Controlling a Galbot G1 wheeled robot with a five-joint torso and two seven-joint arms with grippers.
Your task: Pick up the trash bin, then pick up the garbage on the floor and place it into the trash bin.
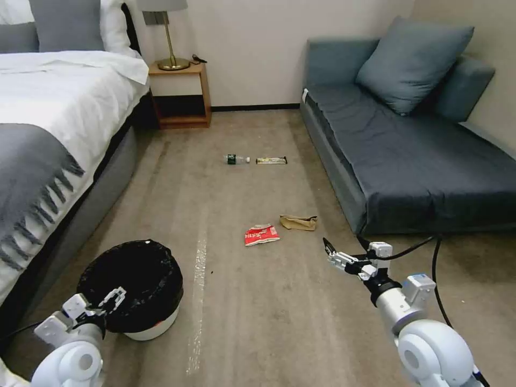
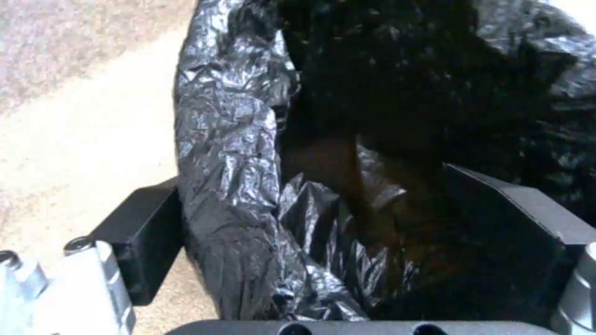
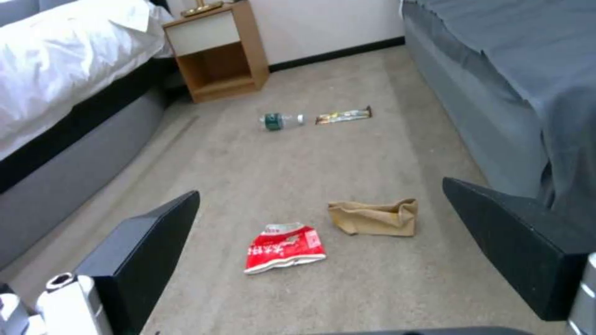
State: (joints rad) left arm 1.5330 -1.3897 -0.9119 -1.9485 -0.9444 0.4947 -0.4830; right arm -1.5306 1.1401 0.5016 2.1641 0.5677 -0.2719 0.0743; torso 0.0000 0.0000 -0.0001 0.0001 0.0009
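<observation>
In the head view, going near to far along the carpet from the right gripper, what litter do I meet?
Right gripper, open, above the carpet → red-and-white snack packet → brown paper bag → then, about level, the small bottle and the gold-black wrapper.

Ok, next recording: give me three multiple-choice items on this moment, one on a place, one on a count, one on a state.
1. Where does the bottle lie?
A. on the sofa
B. on the carpet beside the long wrapper
C. on the bed

2. How many pieces of litter lie on the carpet?
A. two
B. six
C. four

3. How is the right gripper?
A. open, holding nothing
B. shut on a cushion
C. shut on a lamp

Key:
1 B, bottle and wrapper lie end to end on the carpet.
2 C, these two plus the red packet and the paper bag.
3 A, the right wrist view shows its fingers wide apart above the carpet.
</observation>
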